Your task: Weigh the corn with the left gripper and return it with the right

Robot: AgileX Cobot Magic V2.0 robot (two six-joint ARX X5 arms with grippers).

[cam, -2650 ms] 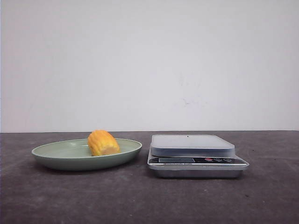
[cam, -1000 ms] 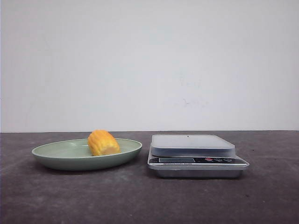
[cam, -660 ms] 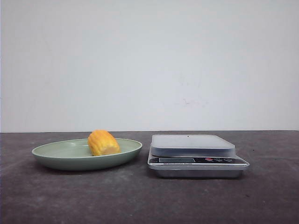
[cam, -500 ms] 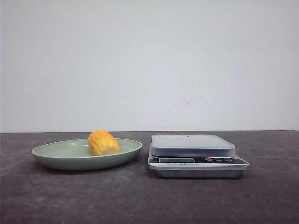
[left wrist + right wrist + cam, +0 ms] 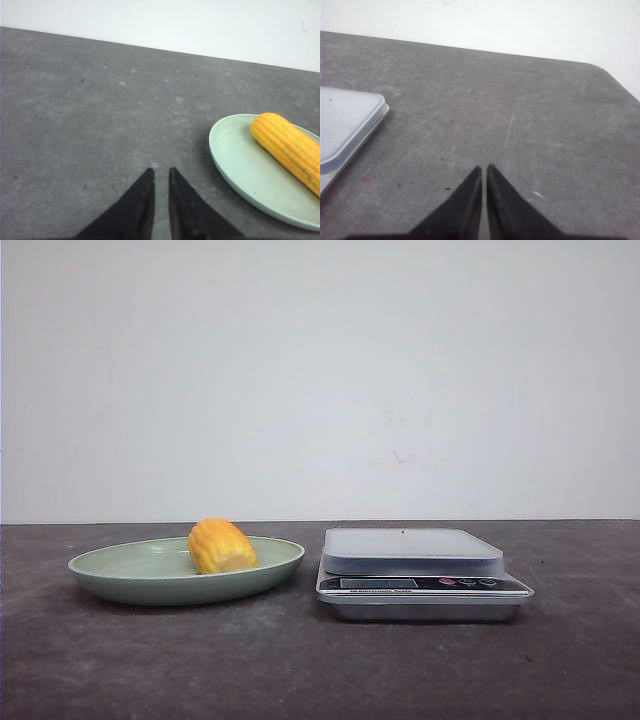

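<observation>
1. In the front view the corn [image 5: 221, 546] lies on its side in the green plate [image 5: 120, 575], at the lower left of centre in the frame, right of the plate's middle.
2. A digital kitchen scale [image 5: 420, 574] sits just beside the plate, lower right of centre; its flat platform carries nothing, and its display strip and small buttons face the camera.
3. Plate and scale both rest on the dark grey table [image 5: 300, 670], with a plain white wall [image 5: 320, 370] filling the upper half of the frame.
4. Neither arm shows in the front view.
5. In the left wrist view the left gripper [image 5: 160, 172] sits at the bottom centre, its two pointed fingers nearly together with a thin slit between them, gripping nothing; they seem to hover above bare table, though the height is hard to judge.
6. There the corn and plate lie at the right edge of the frame, well apart from the fingertips.
7. In the right wrist view the right gripper [image 5: 484, 168] is likewise almost closed and empty at bottom centre, with a corner of the scale at the left edge.
</observation>
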